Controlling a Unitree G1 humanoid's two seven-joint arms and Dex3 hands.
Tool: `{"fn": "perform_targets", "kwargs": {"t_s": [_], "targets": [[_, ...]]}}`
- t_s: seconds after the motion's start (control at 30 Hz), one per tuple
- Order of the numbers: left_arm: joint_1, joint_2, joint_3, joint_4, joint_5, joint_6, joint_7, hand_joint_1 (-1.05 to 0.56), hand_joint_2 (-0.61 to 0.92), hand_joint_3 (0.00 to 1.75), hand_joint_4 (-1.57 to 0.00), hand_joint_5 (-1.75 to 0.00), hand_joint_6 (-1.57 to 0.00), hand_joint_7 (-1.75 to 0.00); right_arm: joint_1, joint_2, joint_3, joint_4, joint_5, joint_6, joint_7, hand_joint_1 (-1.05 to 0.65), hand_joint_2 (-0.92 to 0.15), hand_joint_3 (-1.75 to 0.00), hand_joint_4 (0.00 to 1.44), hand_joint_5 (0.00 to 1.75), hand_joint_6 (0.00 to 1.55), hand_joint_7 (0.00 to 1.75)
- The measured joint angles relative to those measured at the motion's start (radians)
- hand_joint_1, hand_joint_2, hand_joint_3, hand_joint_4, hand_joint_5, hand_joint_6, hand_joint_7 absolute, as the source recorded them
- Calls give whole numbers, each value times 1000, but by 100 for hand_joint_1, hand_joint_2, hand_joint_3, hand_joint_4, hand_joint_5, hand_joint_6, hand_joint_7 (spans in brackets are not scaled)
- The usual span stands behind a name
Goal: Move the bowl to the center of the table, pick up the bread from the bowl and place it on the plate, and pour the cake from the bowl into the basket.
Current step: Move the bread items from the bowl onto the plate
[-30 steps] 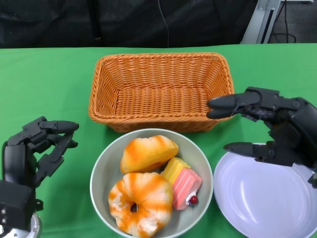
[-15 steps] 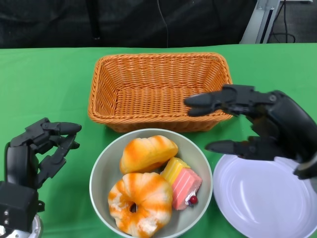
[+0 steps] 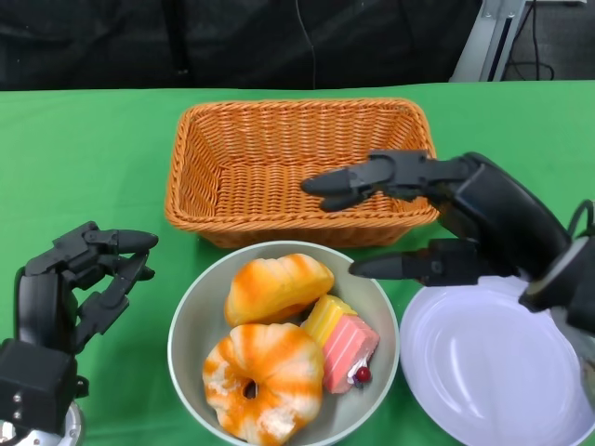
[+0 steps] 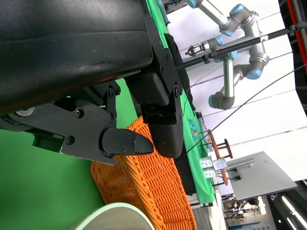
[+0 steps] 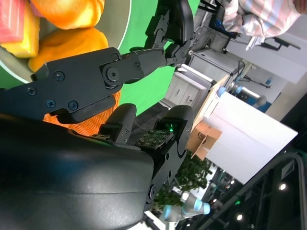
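A grey bowl (image 3: 189, 321) stands at the front middle of the green table, just before the wicker basket (image 3: 297, 158). It holds an oval orange bread (image 3: 277, 286), a ring-shaped bread (image 3: 263, 376) and a pink and yellow cake (image 3: 346, 342). The white plate (image 3: 493, 367) lies right of the bowl. My right hand (image 3: 465, 218) hovers with fingers spread over the basket's front right corner and the bowl's right rim, holding nothing. My left hand (image 3: 74, 288) stays left of the bowl, fingers closed and empty. The right wrist view shows the bread (image 5: 67, 12) beyond my fingers (image 5: 96, 76).
Green cloth covers the table to the left and right of the basket. The left wrist view shows the basket (image 4: 148, 187) and the bowl's rim (image 4: 115, 215). A person's striped sleeve (image 5: 249, 19) and other robot arms (image 4: 230, 72) stand beyond the table.
My right hand has swung left, from above the plate to over the basket's front edge and the bowl's right rim. The left hand has barely shifted.
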Motion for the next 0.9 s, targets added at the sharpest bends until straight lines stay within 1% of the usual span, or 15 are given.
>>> {"fn": "perform_targets", "kwargs": {"t_s": [0.2,0.27,0.33,0.37,0.47,0.53,0.63,0.7,0.8,0.9], "targets": [[-1,-6,-2,0,0,0,0,-20,92,23,-82,-117,-93,-74,-30,-5,49,-1,-113,-13,-7,-55,-89,0,59,67,63,11],[-1,-6,-2,0,-2,0,-8,-21,92,24,-82,-115,-93,-74,-36,-7,61,-11,-149,-2,-16,-58,-89,0,63,59,65,8],[-1,-6,-2,-1,-7,1,-23,-23,92,24,-82,-114,-93,-73,-39,-7,80,-26,-176,21,-21,-58,-89,0,65,54,66,6],[-1,-6,-2,-1,-9,1,-27,-23,92,24,-81,-122,-93,-73,-39,-7,88,-34,-189,30,-21,-58,-89,0,65,53,66,5],[-1,-5,-2,-3,-5,3,-26,-25,92,22,-79,-133,-94,-74,-47,-5,113,-41,-200,51,-21,-57,-87,0,65,53,66,4],[-1,-5,-2,-8,2,7,-24,-25,92,21,-79,-136,-94,-75,-54,-3,129,-41,-222,56,-21,-58,-87,0,64,54,67,4],[-1,-5,-2,-23,12,7,1,-25,92,20,-80,-130,-94,-77,-58,-4,147,-38,-262,61,-26,-59,-87,0,63,54,66,3],[0,-5,-3,-28,23,9,17,-23,92,21,-81,-125,-93,-80,-58,-6,157,-38,-283,61,-32,-61,-88,0,63,53,65,2],[1,-5,-8,-38,43,10,38,-21,92,23,-81,-126,-90,-85,-58,-19,159,-40,-320,66,-34,-62,-88,0,61,53,64,1],[1,-5,-11,-41,41,10,38,-20,92,24,-80,-126,-88,-86,-58,-28,162,-51,-357,85,-35,-62,-88,0,60,52,63,0]]}}
